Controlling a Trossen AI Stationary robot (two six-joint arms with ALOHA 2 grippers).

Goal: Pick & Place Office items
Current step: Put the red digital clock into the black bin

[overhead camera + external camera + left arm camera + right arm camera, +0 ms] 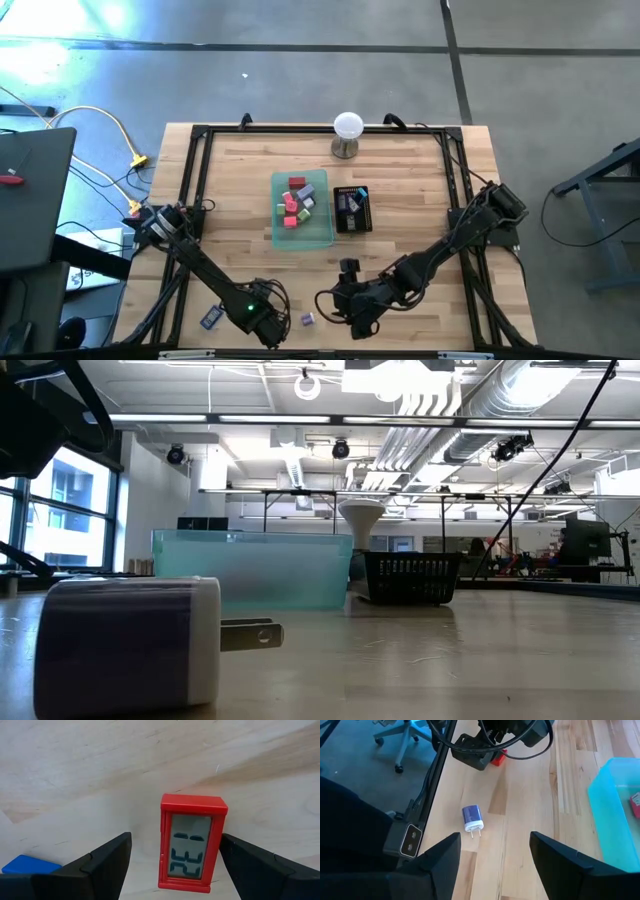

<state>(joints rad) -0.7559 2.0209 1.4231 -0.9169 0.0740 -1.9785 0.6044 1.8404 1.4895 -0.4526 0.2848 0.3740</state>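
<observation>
- The left gripper [175, 865] is sitting low at the table's near edge, left of centre, its two dark fingers [95, 867] spread apart with a small red digital clock [191, 842] standing upright on the wood between them — neither finger is touching the clock, so nothing is being held.
- A flat blue item [31, 865] is lying on the table just beside the left finger in the left wrist view; in the high view a small blue piece [211, 318] is showing near the front-left frame rail.
- A small purple-and-white plug adapter [473, 818] is lying on its side on the bare wood between the two grippers, its prongs pointing away from its body; it is filling the low view's foreground [128, 643].
- The right gripper [492, 862] is hovering over the near edge, right of the adapter, fingers parted and holding nothing — the adapter is lying ahead of them, apart from both.
- The translucent green tray [302, 209] is sitting mid-table, with pink, red, green and grey office items [296, 203] piled inside it.
- The black mesh tray [352, 210] is standing just beside the green tray on its right, holding a few dark and blue pieces.
- The white ball on its metal stand [347, 134] is standing behind both trays, near the far rail.
</observation>
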